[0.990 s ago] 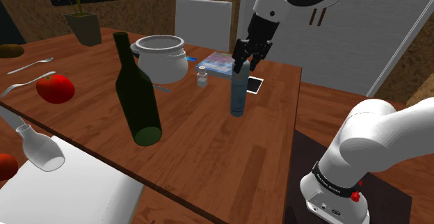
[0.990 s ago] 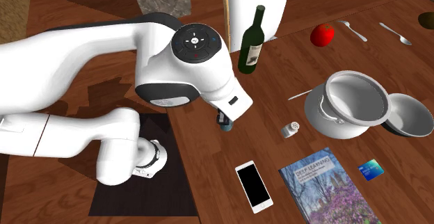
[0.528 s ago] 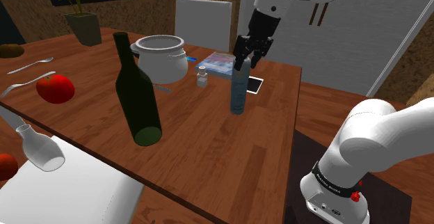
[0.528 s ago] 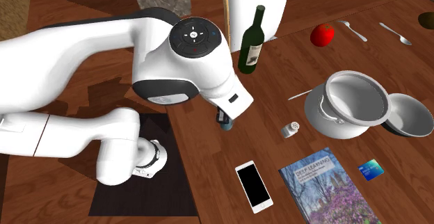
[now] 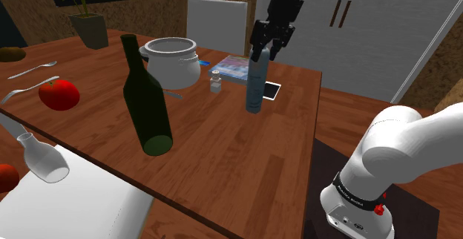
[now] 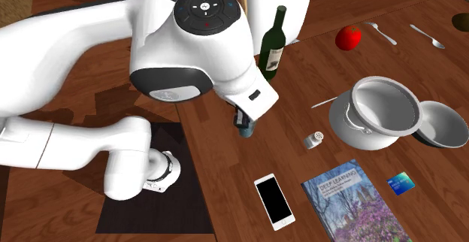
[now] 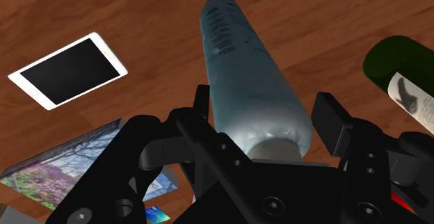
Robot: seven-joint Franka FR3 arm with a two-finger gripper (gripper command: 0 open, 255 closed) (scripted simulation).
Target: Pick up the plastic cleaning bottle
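Item: pale blue bottle (image 5: 254,89), upright, clasped at its neck by the pincer (image 5: 266,52); phone (image 5: 272,90) noted just beside it on the counter (image 5: 222,148).

Dark green wine bottle (image 5: 148,107), white pot (image 5: 171,70), red tomato (image 5: 58,94), phone (image 6: 273,201) beside book (image 6: 349,203), wooden table (image 5: 215,141)

The wooden table (image 5: 215,148) carries a wine bottle (image 5: 146,104), pot (image 5: 172,61), tomato (image 5: 58,94), phone (image 6: 273,201), book (image 6: 352,203) and perhaps a shaker (image 6: 314,139).

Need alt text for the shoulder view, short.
The black two-finger gripper clasps the top of a slim blue-grey translucent bottle, upright over a brown wooden table. A dark green wine bottle stands nearer the camera, and a white lidless pot sits further back.
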